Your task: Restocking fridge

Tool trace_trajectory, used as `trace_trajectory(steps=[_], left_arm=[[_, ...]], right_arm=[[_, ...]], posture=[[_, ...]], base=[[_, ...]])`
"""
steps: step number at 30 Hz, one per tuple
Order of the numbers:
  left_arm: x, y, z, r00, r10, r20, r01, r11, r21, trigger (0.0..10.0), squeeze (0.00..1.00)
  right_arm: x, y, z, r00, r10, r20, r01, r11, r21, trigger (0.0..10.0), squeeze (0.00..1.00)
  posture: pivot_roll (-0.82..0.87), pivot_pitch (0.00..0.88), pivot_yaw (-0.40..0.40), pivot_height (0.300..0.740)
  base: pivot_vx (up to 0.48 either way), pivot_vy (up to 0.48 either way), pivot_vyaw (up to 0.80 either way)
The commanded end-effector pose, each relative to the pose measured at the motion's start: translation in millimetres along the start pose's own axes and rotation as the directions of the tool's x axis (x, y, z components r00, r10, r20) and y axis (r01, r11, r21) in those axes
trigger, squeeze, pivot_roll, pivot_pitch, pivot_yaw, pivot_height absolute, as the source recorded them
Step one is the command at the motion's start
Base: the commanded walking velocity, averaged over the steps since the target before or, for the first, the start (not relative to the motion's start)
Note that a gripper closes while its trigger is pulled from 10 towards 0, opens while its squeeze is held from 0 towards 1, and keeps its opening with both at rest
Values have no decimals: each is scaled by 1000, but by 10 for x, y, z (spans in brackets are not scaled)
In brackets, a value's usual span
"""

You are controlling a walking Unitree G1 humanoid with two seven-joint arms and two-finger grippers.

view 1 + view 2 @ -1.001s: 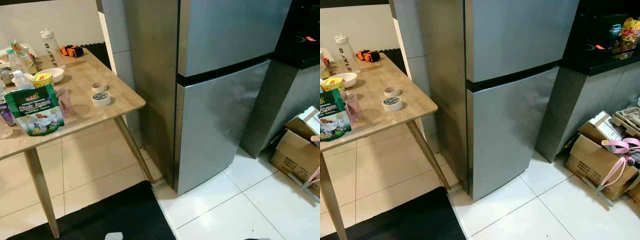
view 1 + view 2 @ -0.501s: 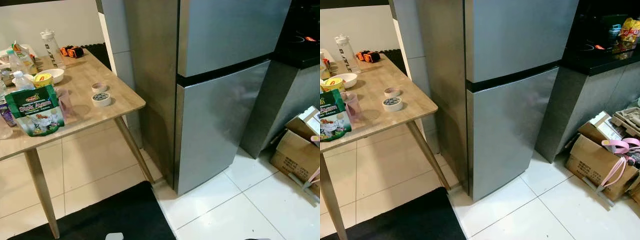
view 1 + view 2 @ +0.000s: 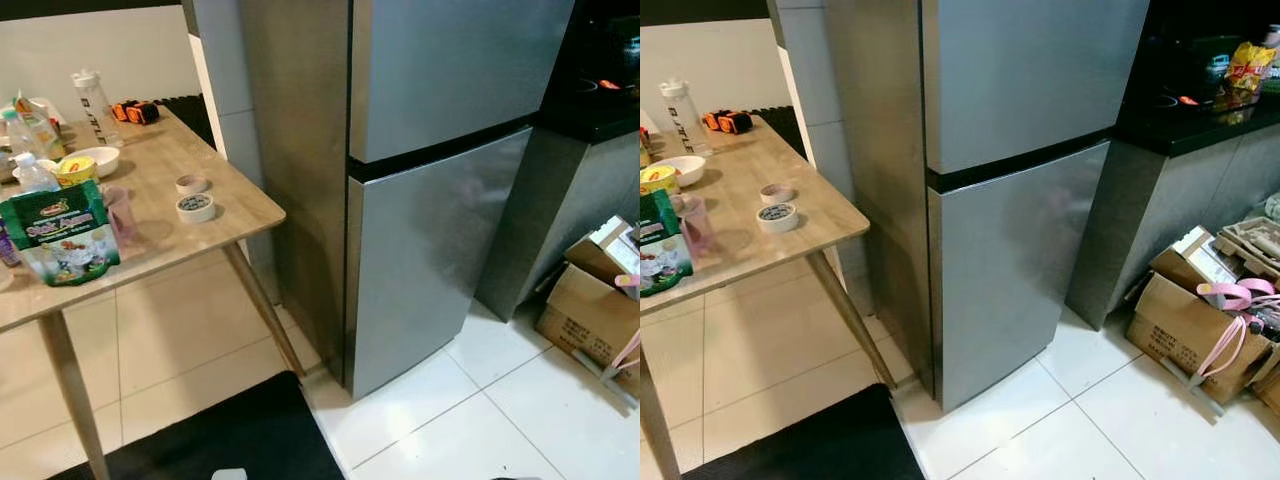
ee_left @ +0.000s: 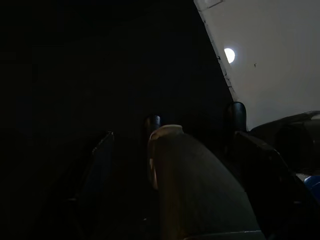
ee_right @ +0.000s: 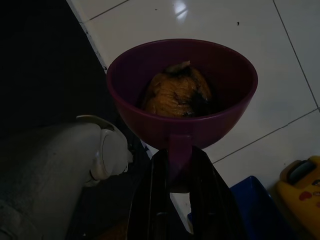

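Note:
The silver two-door fridge (image 3: 440,200) stands straight ahead with both doors closed. In the right wrist view my right gripper (image 5: 179,160) is shut on the handle of a purple bowl (image 5: 200,127), held over white floor tiles. A brownish lump of food (image 5: 175,92) lies in the bowl. The left wrist view is very dark: two black fingertips (image 4: 235,115) stand apart, with a dark rounded shape (image 4: 190,185) in front of them. What that shape is cannot be made out.
A wooden table (image 3: 235,200) on the left carries a green bag (image 3: 60,235), tape rolls (image 3: 195,207), a water bottle (image 3: 90,105) and small containers. Cardboard boxes (image 3: 1185,310) sit at the right beside a dark counter (image 3: 1200,125). A black mat (image 3: 240,430) lies in front.
The head view has shifted a little, so the table and fridge sit slightly further left. Nothing in the scene itself has moved.

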State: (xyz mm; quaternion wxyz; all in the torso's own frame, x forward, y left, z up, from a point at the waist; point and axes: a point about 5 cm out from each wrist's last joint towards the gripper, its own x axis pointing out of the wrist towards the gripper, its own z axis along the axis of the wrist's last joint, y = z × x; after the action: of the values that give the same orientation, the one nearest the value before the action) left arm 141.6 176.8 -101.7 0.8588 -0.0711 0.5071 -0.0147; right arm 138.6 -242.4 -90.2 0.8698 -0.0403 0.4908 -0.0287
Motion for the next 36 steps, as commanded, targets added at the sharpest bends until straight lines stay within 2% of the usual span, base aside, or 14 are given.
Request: trace_trajectory(steps=[1, 21, 26, 30, 36], left_arm=[[-12, 48, -13, 1000, 10, -8, -10, 1000, 7, 10000, 0], [-8, 40, 1, 1000, 5, -5, -5, 1000, 12, 10000, 0], [-8, 56, 1, 999, 30, -11, -30, 999, 20, 10000, 0], [-6, 38, 12, 1000, 5, 1, -5, 1000, 6, 10000, 0], [-6, 34, 10, 1000, -1, -6, 1, 1000, 30, 10000, 0]], right_arm=[[3, 0, 17, 1000, 0, 9, 0, 1000, 15, 10000, 0], [2, 1, 15, 1000, 1, 10, -1, 1000, 14, 10000, 0], [2, -4, 19, 1000, -2, 12, 2, 1000, 21, 10000, 0], [3, 3, 19, 1000, -1, 11, 0, 1000, 18, 10000, 0], [6, 12, 24, 1000, 1, 12, -1, 1000, 21, 10000, 0]], posture=[[-68, 0, 13, 740], [-66, 0, 13, 740], [-68, 0, 17, 740], [-65, 0, 18, 740], [-68, 0, 17, 740]], base=[[270, 0, 0], [270, 0, 0], [0, 0, 0], [0, 0, 0], [0, -147, 0]])
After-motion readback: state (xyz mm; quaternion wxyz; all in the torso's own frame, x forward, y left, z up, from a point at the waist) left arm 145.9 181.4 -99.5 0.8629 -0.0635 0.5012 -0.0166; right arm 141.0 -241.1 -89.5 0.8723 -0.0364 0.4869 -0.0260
